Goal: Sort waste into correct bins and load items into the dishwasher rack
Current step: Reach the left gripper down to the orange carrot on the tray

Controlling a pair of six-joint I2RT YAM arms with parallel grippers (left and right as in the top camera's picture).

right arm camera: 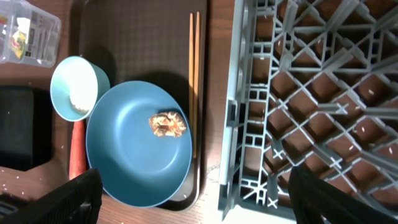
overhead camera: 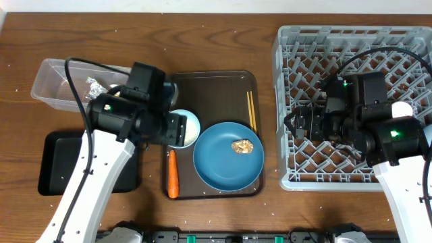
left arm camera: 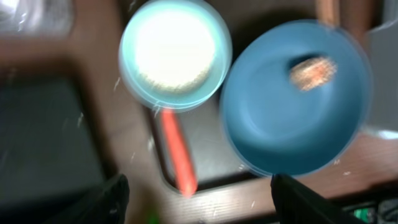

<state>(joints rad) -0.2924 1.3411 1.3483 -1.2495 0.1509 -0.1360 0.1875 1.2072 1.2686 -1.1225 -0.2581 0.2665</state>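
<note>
Overhead view of the sorting job mid-task: the left gripper (left arm camera: 198,186) hangs over the left side of the brown serving tray (overhead camera: 216,88), jaws spread wide and empty. The right gripper (right arm camera: 194,182), just as wide and empty, waits over the dishwasher rack (overhead camera: 290,40), which stands right of the tray. Nearest the robot, the carrot (overhead camera: 173,174) lies along the tray's left edge. Beside it the blue plate (overhead camera: 219,165) carries the food morsel (overhead camera: 243,145), which probably must go before the plate is racked. The black tray (overhead camera: 57,165) sits left of the serving tray. Farther back, the light blue cup (overhead camera: 185,128), with rice grains (right arm camera: 78,102) inside, sits close to the left gripper, but the carrot looks like its target. The chopsticks (overhead camera: 251,111) lie along the tray's right edge. Farthest left, the clear tub (overhead camera: 50,74) holds the wrapper (overhead camera: 93,86).
</note>
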